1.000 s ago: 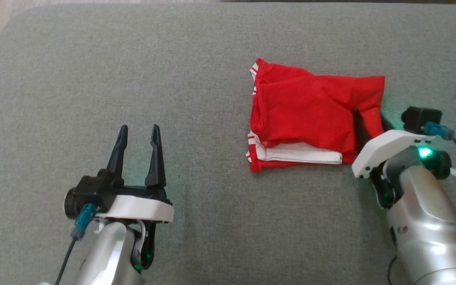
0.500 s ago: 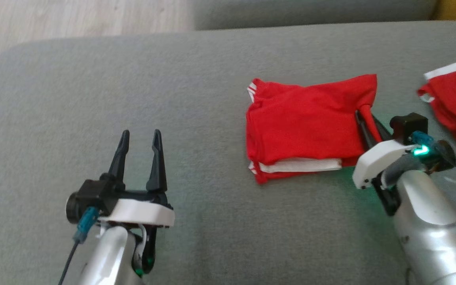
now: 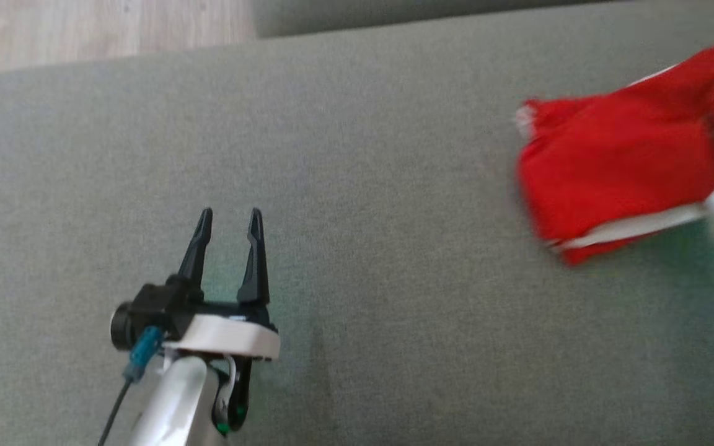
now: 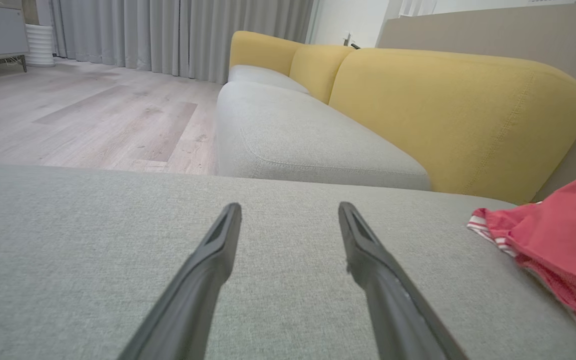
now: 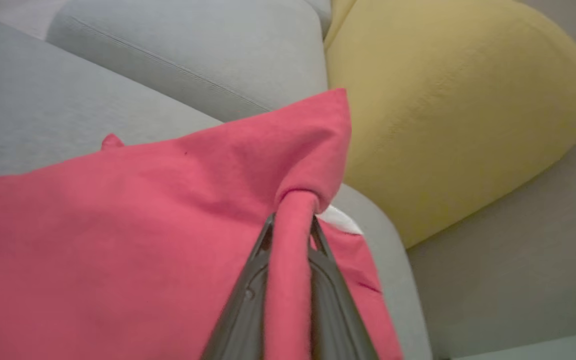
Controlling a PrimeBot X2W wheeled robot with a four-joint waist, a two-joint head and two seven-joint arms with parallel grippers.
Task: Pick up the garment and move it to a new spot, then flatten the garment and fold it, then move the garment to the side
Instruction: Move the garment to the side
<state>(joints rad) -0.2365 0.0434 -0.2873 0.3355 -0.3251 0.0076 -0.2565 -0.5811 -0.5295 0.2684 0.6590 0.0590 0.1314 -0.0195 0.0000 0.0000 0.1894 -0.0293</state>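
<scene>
The garment [image 3: 611, 167], red with white trim, lies folded at the right edge of the head view on a grey cushion [image 3: 357, 186], and it is blurred there. The right gripper [image 5: 292, 217] is clamped on it. In the right wrist view the two dark fingers are pressed together on a rolled fold at the garment's upper right corner, and the cloth runs down between them to the bottom edge. The rest of the garment spreads over the lower left of that view. I cannot tell whether it is clear of the cushion.

A white scrap [image 5: 339, 220] shows just right of the fingers, under the red cloth. What it belongs to is unclear. A yellow backrest [image 5: 443, 110] stands close behind that corner, in the upper right.

The left gripper [image 3: 230, 215] sits at the lower left of the head view, fingers apart and holding nothing, over the cushion and well apart from the garment. In the left wrist view the garment's striped hem shows at the right edge. Beyond the cushion are a second grey seat [image 4: 293, 135], a wood floor [image 4: 93, 115] at left and curtains [image 4: 168, 35] at the top.
</scene>
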